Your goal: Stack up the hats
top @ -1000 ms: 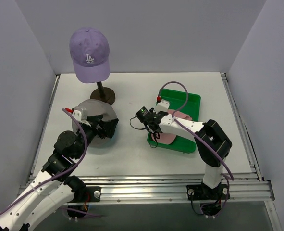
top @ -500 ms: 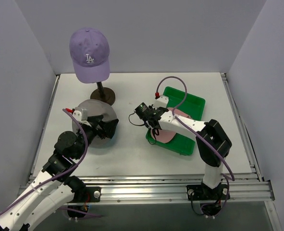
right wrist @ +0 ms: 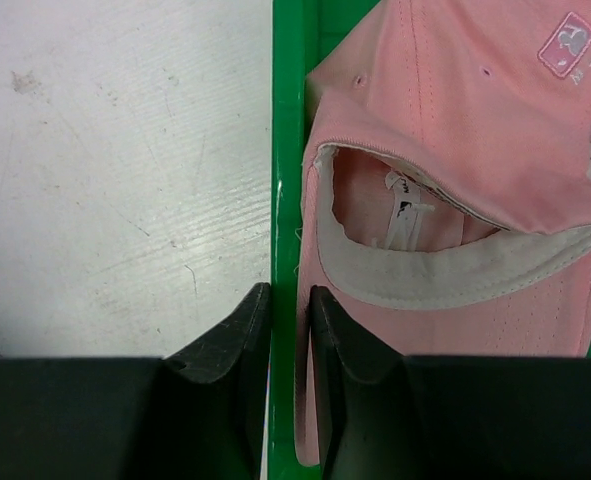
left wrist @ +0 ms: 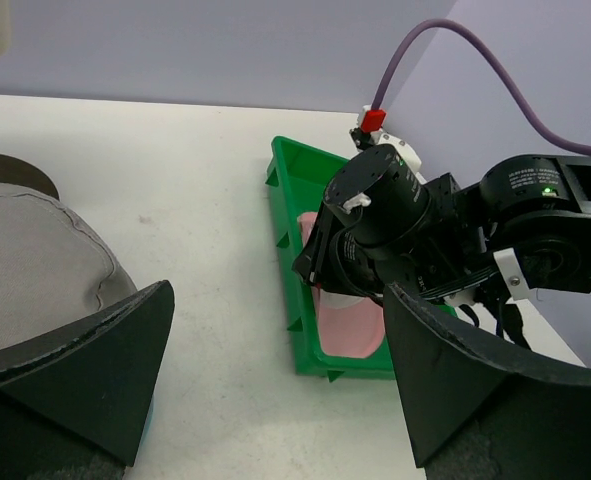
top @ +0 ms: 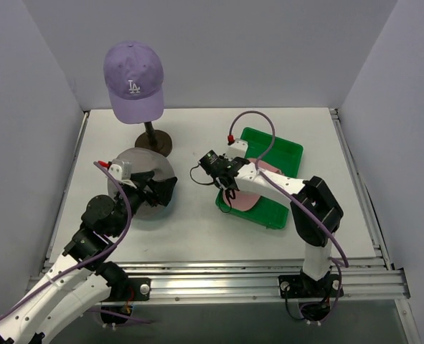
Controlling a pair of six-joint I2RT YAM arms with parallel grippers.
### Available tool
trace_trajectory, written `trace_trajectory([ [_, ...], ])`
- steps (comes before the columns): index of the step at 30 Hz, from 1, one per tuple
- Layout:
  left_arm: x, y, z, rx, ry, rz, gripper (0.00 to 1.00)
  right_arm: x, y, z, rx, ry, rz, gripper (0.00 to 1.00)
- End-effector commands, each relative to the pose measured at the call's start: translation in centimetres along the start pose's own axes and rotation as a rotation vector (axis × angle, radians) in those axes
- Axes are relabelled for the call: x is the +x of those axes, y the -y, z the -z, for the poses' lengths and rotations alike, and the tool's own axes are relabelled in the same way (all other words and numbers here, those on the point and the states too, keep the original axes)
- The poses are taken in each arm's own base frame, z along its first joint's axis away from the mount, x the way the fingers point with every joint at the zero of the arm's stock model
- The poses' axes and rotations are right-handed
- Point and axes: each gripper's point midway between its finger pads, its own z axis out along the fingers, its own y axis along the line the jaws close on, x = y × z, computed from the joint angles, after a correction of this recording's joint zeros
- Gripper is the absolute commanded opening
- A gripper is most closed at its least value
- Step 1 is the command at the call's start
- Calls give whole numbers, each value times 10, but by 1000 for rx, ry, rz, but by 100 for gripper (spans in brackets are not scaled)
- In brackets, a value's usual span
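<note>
Top view and both wrist views. The lilac baseball cap (top: 133,75) with its white "LA" logo sits atop the brown stand (top: 153,140) at the far left of the white table (top: 190,229). In front of the stand we see the grey floppy hat (top: 136,168) raised off the table, with something light blue under it. The left gripper (left wrist: 277,295) is poised at the hat's near right edge with its jaws spread wide and nothing between them; we cannot tell whether a finger touches the fabric. To the right, the pink baseball cap (right wrist: 455,130) lies inside the green tray (top: 272,147), close against the tray's left wall, with its pale inner band showing. The right gripper (right wrist: 287,300) straddles that wall, one finger outside and one inside beside the cap, and is clenched on the wall.
</note>
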Motion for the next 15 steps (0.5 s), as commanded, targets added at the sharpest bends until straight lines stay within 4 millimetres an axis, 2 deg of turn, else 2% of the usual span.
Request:
trace_trajectory([
  [1, -12, 7, 1, 31, 44, -8, 94, -1, 6, -5, 11, 19, 26, 13],
  [6, -14, 8, 2, 36, 50, -5, 94, 3, 0, -5, -17, 8, 66, 21],
  [11, -14, 8, 2, 32, 48, -5, 94, 5, 4, 0, 5, 22, 86, 28],
  [15, -14, 7, 2, 32, 50, -5, 94, 5, 7, -4, 37, 26, 94, 27],
])
